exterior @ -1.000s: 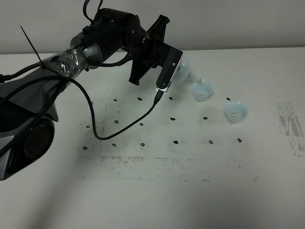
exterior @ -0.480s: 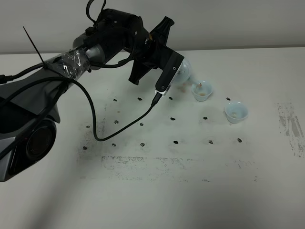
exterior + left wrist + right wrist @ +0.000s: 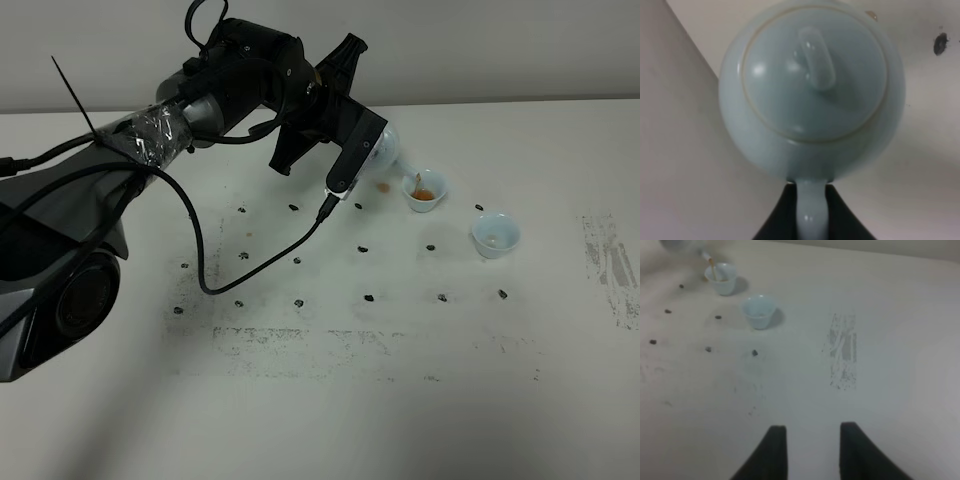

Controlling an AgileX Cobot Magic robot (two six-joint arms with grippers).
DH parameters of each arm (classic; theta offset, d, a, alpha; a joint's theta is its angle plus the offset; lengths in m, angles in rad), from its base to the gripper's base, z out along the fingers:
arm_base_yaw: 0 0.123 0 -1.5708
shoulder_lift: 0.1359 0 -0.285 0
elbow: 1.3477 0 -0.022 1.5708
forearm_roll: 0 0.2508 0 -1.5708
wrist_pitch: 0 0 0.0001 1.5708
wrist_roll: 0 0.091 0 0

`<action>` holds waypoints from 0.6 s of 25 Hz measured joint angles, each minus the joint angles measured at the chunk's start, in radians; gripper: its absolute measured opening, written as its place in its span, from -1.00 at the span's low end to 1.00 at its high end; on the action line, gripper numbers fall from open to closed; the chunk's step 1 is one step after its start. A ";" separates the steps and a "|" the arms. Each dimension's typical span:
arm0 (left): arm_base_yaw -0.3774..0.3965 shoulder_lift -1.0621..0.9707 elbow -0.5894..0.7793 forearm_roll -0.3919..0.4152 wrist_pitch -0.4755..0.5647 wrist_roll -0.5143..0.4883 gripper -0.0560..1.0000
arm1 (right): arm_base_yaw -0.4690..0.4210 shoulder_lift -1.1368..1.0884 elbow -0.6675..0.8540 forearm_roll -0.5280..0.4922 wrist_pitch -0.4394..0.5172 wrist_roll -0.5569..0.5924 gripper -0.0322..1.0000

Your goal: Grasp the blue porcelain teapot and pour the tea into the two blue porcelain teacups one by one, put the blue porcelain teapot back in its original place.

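**Over the Far Worktop: Teapot Tipped at the First Cup**

Above the far middle of the worktop, holds the blue porcelain teapot off the surface, tilted spout-down. Grips its loop handle with the left pincer, fingers closed against both sides of the handle. Pours a thin stream from the spout into the first teacup, just beside the teapot; shows reddish-brown tea in that cup's bottom. Leaves the second teacup standing apart to the right, upright, pale inside. Shows an orange-brown drop on the worktop below the teapot, just beside the first teacup.

Holds the right pincer high over bare surface, fingers apart with nothing between, well clear of both cups.

Behind the teapot, meets the wall at the worktop's far edge, near at hand. Offers wide bare room in front of and to the right of the cups, broken only by small dark marks and a scuffed patch near the right edge.
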 joint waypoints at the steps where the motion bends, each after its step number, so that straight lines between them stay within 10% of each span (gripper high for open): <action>1: 0.000 0.000 0.000 0.001 -0.001 0.000 -0.83 | 0.000 0.000 0.000 0.000 0.000 0.000 -0.39; 15: 0.000 0.000 0.000 0.002 -0.022 -0.001 -0.83 | 0.000 0.000 0.000 0.000 0.000 0.000 -0.39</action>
